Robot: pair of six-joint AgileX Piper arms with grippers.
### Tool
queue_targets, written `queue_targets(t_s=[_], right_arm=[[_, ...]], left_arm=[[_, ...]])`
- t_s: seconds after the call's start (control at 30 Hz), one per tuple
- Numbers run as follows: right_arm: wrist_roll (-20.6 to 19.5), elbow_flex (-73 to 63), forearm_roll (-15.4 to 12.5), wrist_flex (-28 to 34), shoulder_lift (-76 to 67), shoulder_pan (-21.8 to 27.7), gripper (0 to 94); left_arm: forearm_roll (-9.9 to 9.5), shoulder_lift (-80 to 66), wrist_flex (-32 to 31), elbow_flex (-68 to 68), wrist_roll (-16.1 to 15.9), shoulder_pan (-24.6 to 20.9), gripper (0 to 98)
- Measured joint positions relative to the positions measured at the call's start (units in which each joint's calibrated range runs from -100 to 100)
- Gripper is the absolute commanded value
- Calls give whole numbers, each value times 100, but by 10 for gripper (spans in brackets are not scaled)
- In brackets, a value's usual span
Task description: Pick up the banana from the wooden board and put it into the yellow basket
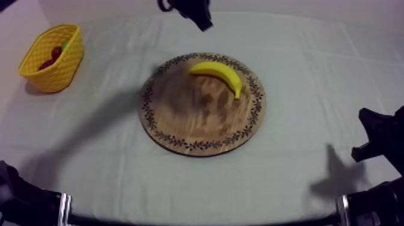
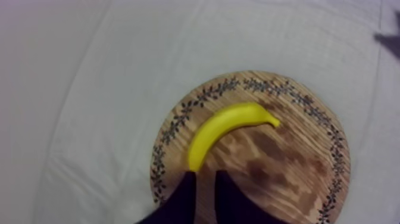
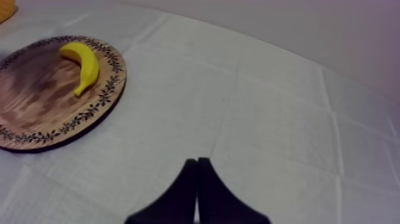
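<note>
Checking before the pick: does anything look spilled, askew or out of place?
Nothing stands out. The banana lies whole on the wooden board, the yellow basket stands upright with a small red fruit inside, and the left claw hangs open in the air, away from the banana.

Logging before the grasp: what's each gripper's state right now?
Left gripper: open, in the air, not yet at the banana, holding nothing.
Right gripper: shut on nothing.

Showed matte black throughout: two tapering, smooth black fingers on the left gripper (image 2: pixel 205 179) and likewise on the right gripper (image 3: pixel 197 162), with bulky, angular housings on the left arm (image 1: pixel 24 203) and right arm (image 1: pixel 379 201), each banded by a pale silver ring (image 1: pixel 65 207).
</note>
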Motion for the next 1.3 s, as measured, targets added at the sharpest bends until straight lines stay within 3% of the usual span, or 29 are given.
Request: queue_targets(t_s=[0.17, 0.33, 0.97, 1.3], right_arm=[[0, 0, 0, -2, 0, 0, 2], [0, 0, 0, -2, 0, 0, 2], [0, 0, 0, -2, 0, 0, 2], [0, 0, 0, -2, 0, 0, 2]], left_arm=[[36, 533, 0, -331, -108, 17, 611], [36, 894, 0, -480, -137, 25, 737], [69, 2651, 439, -1772, -394, 69, 764], [5, 3699, 1310, -3284, -468, 114, 762]])
